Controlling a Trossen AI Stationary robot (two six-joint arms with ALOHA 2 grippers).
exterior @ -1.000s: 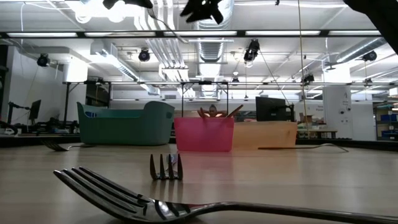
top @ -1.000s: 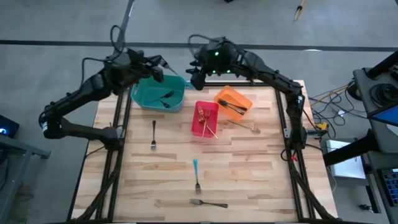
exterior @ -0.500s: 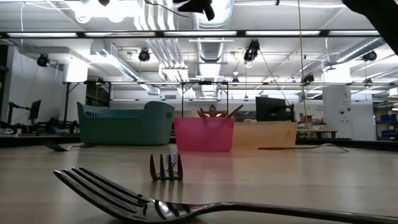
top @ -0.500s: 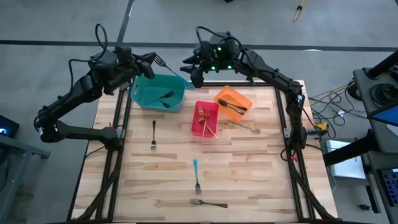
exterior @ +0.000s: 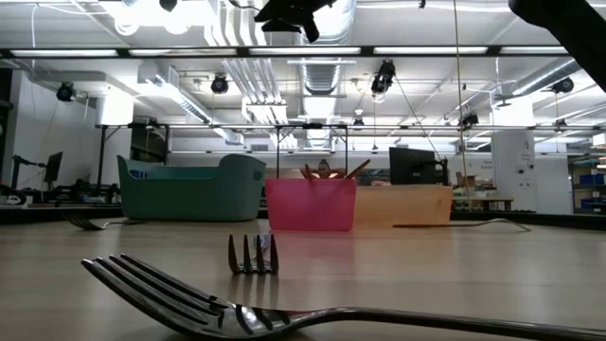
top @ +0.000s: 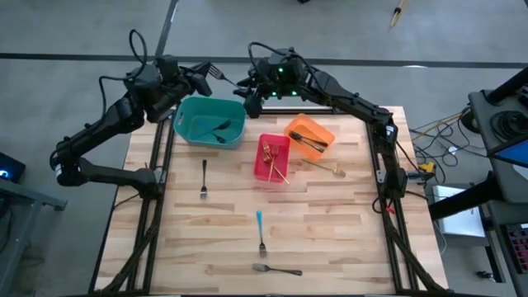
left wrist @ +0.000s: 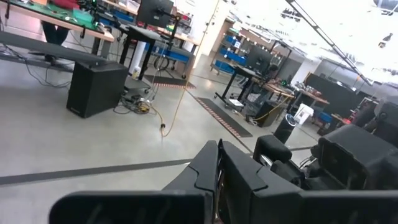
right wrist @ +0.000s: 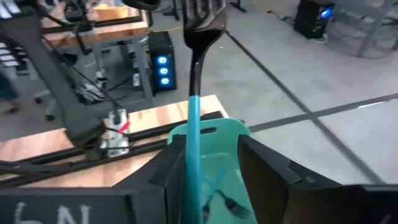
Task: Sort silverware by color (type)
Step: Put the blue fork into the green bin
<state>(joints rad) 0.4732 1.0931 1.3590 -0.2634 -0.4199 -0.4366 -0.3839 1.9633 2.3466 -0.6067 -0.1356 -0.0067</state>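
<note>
My left gripper (top: 203, 76) hangs high above the table's far edge, beyond the teal bin (top: 186, 125), shut on a fork (top: 216, 73) with a light-blue handle. The fork's head sticks out past the fingers, toward my right gripper (top: 245, 89). In the right wrist view the fork stands upright, dark head (right wrist: 202, 28) up. Its blue handle (right wrist: 193, 137) runs down between my right gripper's (right wrist: 212, 149) open fingers, close to one of them. More silverware lies on the table and in the bins. My left gripper pinches the fork between its two shut fingers (left wrist: 217, 180), which point level toward the table's right. The fork is lifted clear of the table, head up, handle hanging down. Which part of the fork the fingers are on is hidden by the gripper itself. My right gripper: the blue handle (right wrist: 192, 162) runs along the inner edge of one finger (right wrist: 176, 165); I cannot tell whether it touches.
The teal bin holds dark forks. A red bin (top: 259, 169) with gold forks and an orange bin (top: 323, 130) with dark forks stand mid-table. Loose on the wood lie a dark-handled fork (top: 204, 177), a blue-handled fork (top: 260, 231), a silver fork (top: 276, 269) and a gold fork (top: 326, 167).
My left gripper has tipped up and rolled. This swung the fork's head from above the teal bin's far rim toward the table's far edge. My right gripper has gone toward the table's left and far edge, closer to the fork.
</note>
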